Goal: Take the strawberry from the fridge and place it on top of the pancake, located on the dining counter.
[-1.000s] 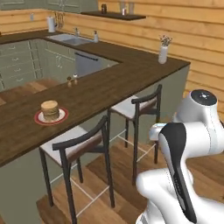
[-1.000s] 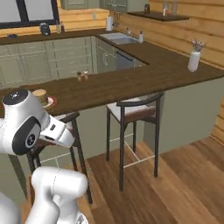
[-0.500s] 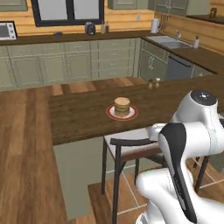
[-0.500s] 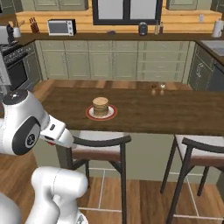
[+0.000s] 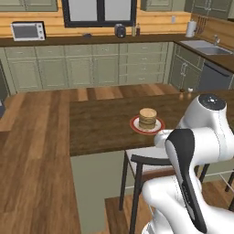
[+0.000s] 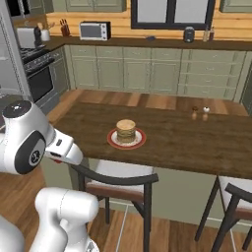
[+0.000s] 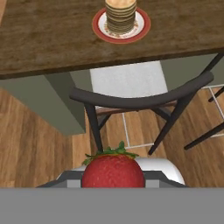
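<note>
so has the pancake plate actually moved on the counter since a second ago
No. The whole picture shifted because the base drove; the pancake sits at the same spot on the dining counter, left of the salt and pepper shakers.

The strawberry [image 7: 113,170], red with green leaves on top, sits at 6 o'clock in the hand view, apparently held. The pancake [image 7: 120,14] stack stands upright on its red-rimmed plate at 12 o'clock on the dining counter [image 7: 52,39].

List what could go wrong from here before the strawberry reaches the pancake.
1. The strawberry is round; it may roll off the narrow pancake stack onto its plate or the dining counter.
2. A stool stands between the hand and the counter; a low reach could strike its backrest.
</note>
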